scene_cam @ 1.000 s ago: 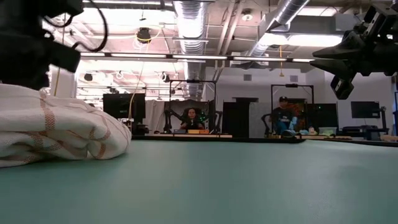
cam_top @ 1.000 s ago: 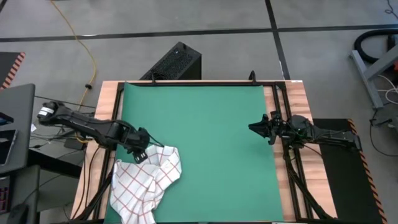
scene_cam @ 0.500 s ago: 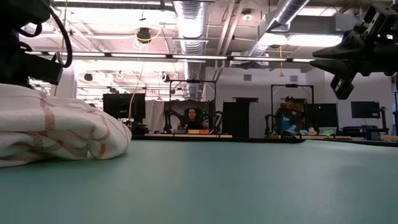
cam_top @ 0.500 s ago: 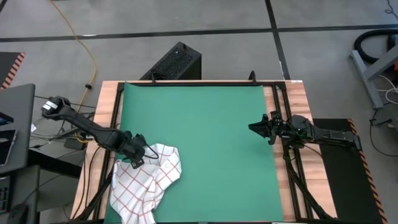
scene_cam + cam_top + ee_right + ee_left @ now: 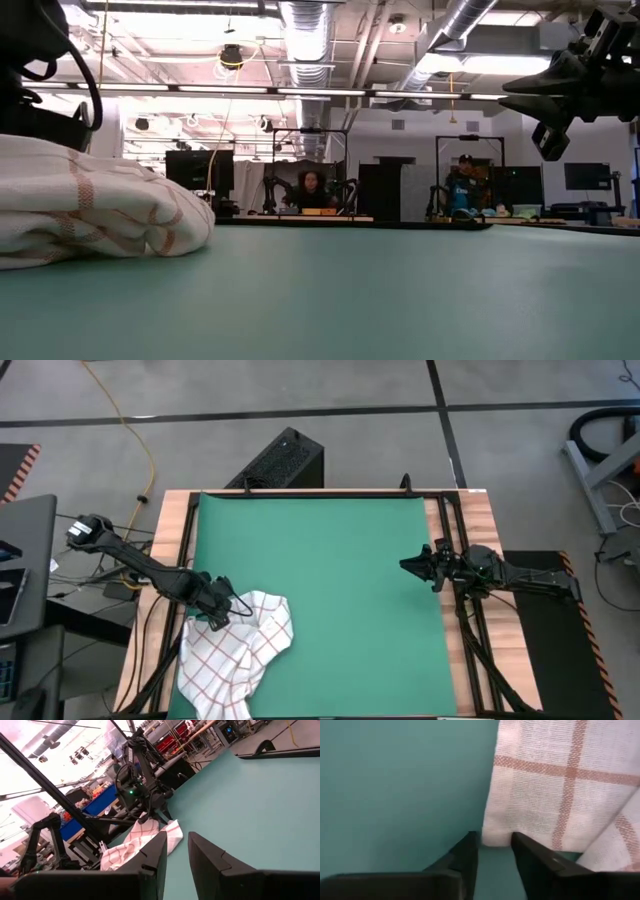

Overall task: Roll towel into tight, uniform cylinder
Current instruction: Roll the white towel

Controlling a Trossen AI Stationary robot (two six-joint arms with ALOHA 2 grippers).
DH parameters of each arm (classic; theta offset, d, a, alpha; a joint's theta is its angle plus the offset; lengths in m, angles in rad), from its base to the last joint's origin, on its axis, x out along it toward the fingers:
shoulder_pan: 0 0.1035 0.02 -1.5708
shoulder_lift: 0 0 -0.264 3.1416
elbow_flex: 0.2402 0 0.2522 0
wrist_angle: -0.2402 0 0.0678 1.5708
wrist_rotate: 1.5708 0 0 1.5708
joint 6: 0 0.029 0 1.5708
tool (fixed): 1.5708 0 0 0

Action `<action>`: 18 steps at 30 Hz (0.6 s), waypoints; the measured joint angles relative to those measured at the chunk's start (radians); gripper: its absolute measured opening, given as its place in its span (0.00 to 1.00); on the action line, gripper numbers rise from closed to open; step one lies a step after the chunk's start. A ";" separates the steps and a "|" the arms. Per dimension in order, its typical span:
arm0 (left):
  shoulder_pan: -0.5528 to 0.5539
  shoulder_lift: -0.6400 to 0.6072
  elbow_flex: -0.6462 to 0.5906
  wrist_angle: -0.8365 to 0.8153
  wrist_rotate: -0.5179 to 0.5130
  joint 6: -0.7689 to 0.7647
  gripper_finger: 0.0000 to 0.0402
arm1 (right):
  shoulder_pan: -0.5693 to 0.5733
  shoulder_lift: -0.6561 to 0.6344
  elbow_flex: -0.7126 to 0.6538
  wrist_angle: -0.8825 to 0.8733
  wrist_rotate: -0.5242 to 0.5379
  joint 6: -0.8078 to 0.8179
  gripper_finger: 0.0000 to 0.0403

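Observation:
The towel (image 5: 236,650), white with a red grid, lies crumpled on the green mat (image 5: 330,560) at the near left; it also shows in the low view (image 5: 100,215). My left gripper (image 5: 220,610) is low at the towel's far left corner, closing on it. My right gripper (image 5: 412,565) hangs above the mat's right side, away from the towel, with its fingers a little apart and empty. My left gripper has the towel's far left corner (image 5: 496,838) between its two fingertips, where the cloth fills the gap between them. The fingers point almost straight down. The rest of the towel lies slack and bunched on the mat.
Most of the mat's middle and far part is bare green. Wooden table strips with black rails (image 5: 455,520) run along both sides. A black box (image 5: 285,460) stands on the floor beyond the far edge. People sit in the room behind (image 5: 312,190).
My left gripper has gone down and a little toward the table's near left, onto the towel's far left corner. The right arm has kept still.

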 joint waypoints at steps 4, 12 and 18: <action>0.001 0.001 -0.002 0.048 0.014 -0.030 0.10 | 0.000 0.000 0.000 0.000 0.000 0.000 0.26; 0.001 -0.001 0.066 0.079 -0.047 -0.179 0.01 | 0.000 0.000 0.000 0.003 -0.001 -0.001 0.26; 0.016 0.001 0.199 0.076 -0.194 -0.208 0.00 | 0.000 0.000 0.000 0.103 -0.005 -0.001 0.25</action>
